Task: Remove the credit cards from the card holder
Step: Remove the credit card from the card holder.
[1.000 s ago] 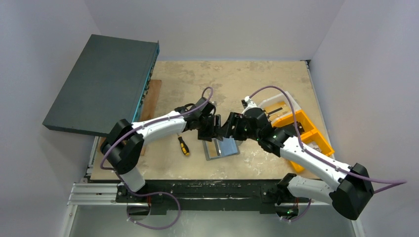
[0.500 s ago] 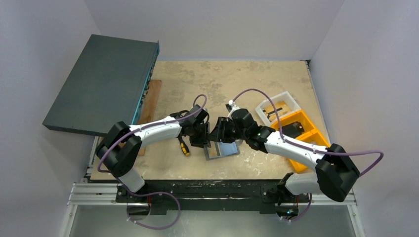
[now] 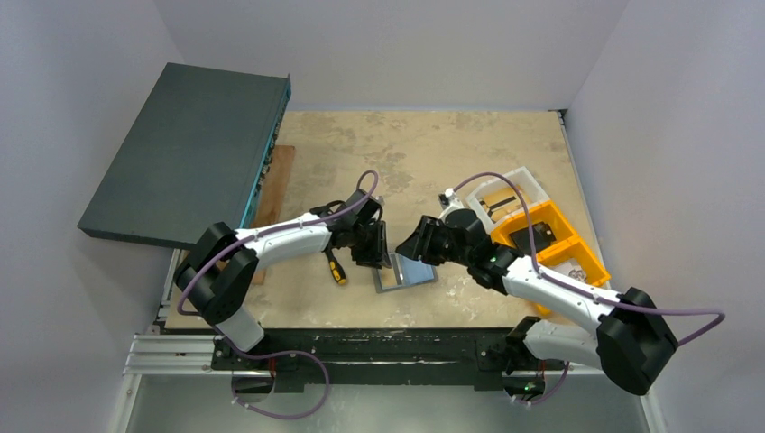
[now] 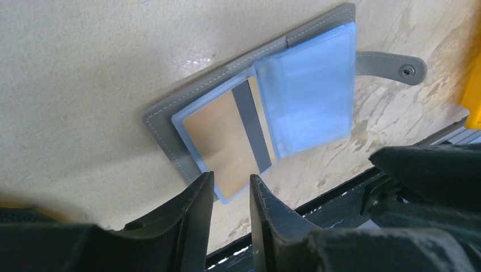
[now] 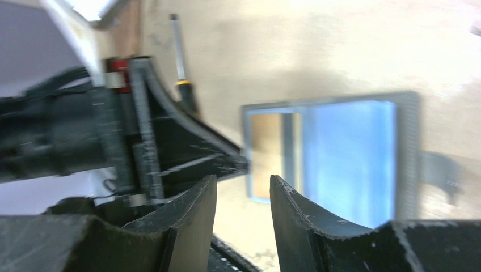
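Card holder: The small flat grey card holder lies open on the sandy brown table top, between the two claws. Its pale blue see-through pockets face up. Its little grey closing tab sticks out on the side far from the left claw.
Card: A shiny gold card with a grey stripe sits inside the pocket nearest the left claw. No card is out yet.
Left claw: The black left claw is low, right at the edge of the gold card's pocket. Its two fingers have a small gap between them and are not pinching anything.
Right claw: The black right claw hangs just beside the holder on the other side. Its fingers are spread and it holds nothing.
Nearby: A small screwdriver with a yellow and black handle lies near the left claw. Orange plastic bins stand on the right side of the table.
Step now: This looks like the start of getting the first card out. The left claw lines up with the card's edge.
Next move: The left claw likely has to get the thin card edge between its fingers, press them together, then pull the card sideways out of the pocket. The right claw may need to hold the holder down so it does not slide along.
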You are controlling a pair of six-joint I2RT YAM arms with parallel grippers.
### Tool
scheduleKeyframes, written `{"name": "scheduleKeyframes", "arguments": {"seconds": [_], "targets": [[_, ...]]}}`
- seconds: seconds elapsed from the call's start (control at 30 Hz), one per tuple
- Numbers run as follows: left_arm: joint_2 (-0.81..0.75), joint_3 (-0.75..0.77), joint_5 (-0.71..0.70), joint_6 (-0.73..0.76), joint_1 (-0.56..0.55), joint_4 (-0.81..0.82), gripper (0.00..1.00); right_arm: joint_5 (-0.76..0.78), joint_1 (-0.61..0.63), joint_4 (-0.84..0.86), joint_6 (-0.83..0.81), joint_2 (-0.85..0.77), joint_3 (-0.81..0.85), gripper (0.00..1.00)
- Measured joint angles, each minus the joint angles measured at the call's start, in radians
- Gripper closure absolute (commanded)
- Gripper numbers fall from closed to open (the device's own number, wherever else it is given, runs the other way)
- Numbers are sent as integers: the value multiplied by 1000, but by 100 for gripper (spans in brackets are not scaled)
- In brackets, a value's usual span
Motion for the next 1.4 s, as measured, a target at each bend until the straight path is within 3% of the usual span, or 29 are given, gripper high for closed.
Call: {"name": "scheduleKeyframes", "arguments": {"seconds": [0.3,0.7,1.13,1.4], "targets": [[-3,-13,2,0,10,-6,73,-1,-10,-17,-7,23,-24,61],[-10,-14,27,0,10,1,79,-24,-10,39,-12,238,-24,63],[64,-16,34,0,10,26,85,-42,-3,68,-11,256,-24,64],[87,-16,37,1,10,39,94,-76,2,101,-10,299,-18,64]]}}
